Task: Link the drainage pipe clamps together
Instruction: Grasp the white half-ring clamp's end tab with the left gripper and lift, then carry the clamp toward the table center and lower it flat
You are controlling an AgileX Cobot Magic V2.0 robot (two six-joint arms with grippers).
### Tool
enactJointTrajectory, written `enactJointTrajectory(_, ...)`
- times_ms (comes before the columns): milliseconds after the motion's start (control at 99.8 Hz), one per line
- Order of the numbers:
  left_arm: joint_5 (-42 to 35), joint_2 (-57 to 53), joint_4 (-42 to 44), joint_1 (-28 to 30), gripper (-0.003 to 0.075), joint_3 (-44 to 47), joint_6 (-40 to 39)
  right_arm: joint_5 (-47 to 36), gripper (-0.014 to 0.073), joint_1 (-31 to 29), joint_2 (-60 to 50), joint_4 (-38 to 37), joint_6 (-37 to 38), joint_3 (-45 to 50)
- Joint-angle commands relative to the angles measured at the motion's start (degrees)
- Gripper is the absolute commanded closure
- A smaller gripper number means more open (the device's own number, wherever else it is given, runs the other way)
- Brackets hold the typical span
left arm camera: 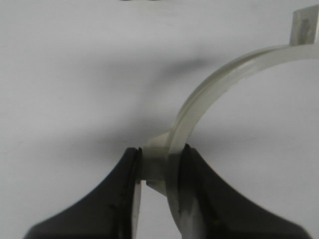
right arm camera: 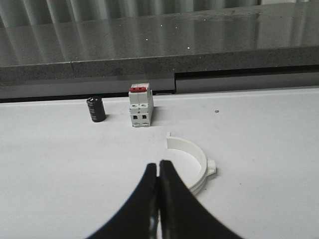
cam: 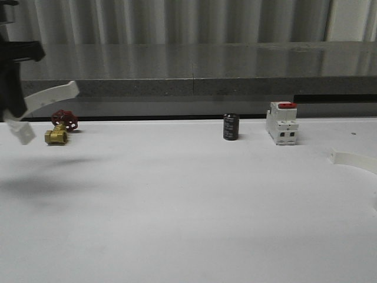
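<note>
My left gripper (left arm camera: 159,162) is shut on one white drainage pipe clamp (left arm camera: 224,82), pinching it near its outer tab. In the front view that clamp (cam: 44,100) hangs in the air at the far left, above the table, under the dark left arm (cam: 12,76). The other clamp (right arm camera: 192,162) lies flat on the white table, just beyond and to one side of my right gripper (right arm camera: 158,164), whose fingers are shut with nothing between them. The front view shows one end of this lying clamp (cam: 353,159) at the right edge.
A brass valve with a red handwheel (cam: 60,127) sits at the back left. A black cylinder (cam: 231,127) and a white switch with a red top (cam: 282,122) stand at the back right. A grey ledge (cam: 194,82) runs behind the table.
</note>
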Motion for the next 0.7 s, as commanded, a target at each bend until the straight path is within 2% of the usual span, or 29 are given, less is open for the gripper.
enactJointTrajectory(0, -4.2, -2.9, -1.2, -4.0, 0.0741, -1.2, -4.6, -4.5, 0.0662, -0.3, -1.1, -0.6, -0.5, -0.9)
enactJointTrajectory(150, -10.2, -1.5, -1.2, -10.2, 0.0741, -1.2, -12.6, -4.5, 0.0662, -0.3, -1.1, -0.6, -0.5, -0.9)
enactJointTrajectory(290, -11.1, 1.8, -1.1, -14.2, 0.0741, -1.4, -16.2, -4.5, 0.0662, -0.3, -1.1, -0.6, -0.5, -0.9)
enactJointTrajectory(691, -11.7, 8.8, -0.7, -19.1, 0.0741, -1.4, -21.8, -4.5, 0.0662, -0.3, -1.1, -0.6, -0.5, -0.9)
